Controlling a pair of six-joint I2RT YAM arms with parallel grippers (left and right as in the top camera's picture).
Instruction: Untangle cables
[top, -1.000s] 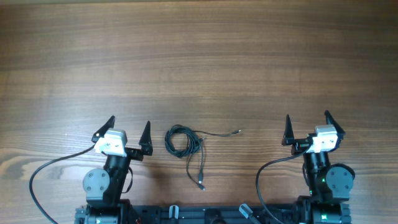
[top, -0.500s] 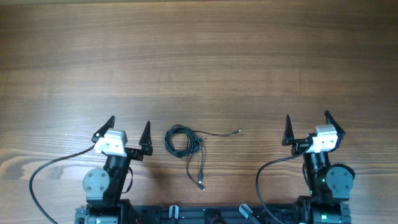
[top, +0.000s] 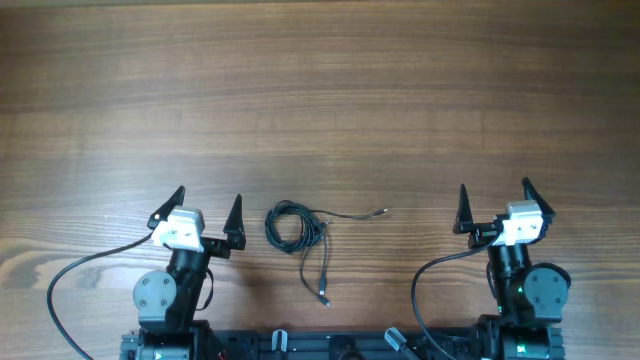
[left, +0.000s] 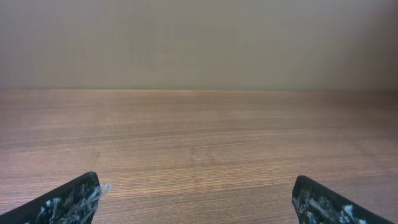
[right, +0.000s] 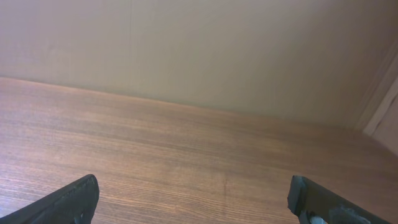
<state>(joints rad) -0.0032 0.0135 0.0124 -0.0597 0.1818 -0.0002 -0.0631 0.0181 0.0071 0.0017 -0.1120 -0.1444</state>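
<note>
One wooden counter (top: 320, 100) carries the scene, with the cables (top: 312, 228) lying on it as a small dark bundle: a round coil (top: 271, 226) with loose strands trailing off it. Two arms sit to either side of that coil. The left claw (top: 208, 200) hangs just beside the coil on its left. The right claw (top: 494, 190) is well apart from it on the right. Both claws are spread wide and hold nothing. Each wrist view shows only bare wood between its spread tips, with the coil out of sight.

Judged from this, untangling has not begun and the step in hand is the first reach. It would go best with the nearer left claw coming down on the coil's ring to pin it. The right claw would then take the tail (top: 355, 215) that runs rightward from the coil, close to its plug. These cords are very thin, so the tips likely need to meet flat against the counter to catch one. A slow, low pull away from the coil should keep the whole bundle from dragging along.

By count:
- One counter
- Two arms
- Two claws
- One coil
- Two loose tails, the second tail (top: 322, 270) running from the coil toward the robot
- Two visible plug ends (top: 385, 211)

How many separate cords make up the coil cannot be told.
</note>
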